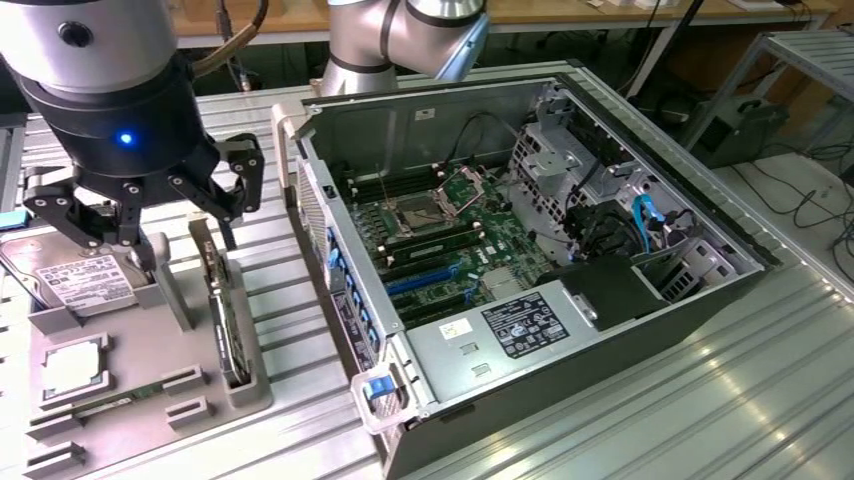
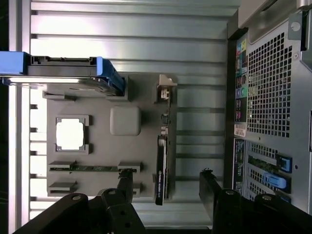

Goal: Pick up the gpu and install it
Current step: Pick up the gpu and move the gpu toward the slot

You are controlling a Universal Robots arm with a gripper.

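Ribbed metal table (image 1: 747, 400); gpu (image 1: 230, 335) upright in tray (image 1: 147, 345); bench (image 1: 601, 14) behind.

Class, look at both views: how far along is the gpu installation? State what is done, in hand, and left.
Done: nothing yet. The gpu stands on edge in its tray slot, outside the case. In hand: nothing. The hand hangs open above the gpu, one finger to each side of it. Left: the pick-up and the install.
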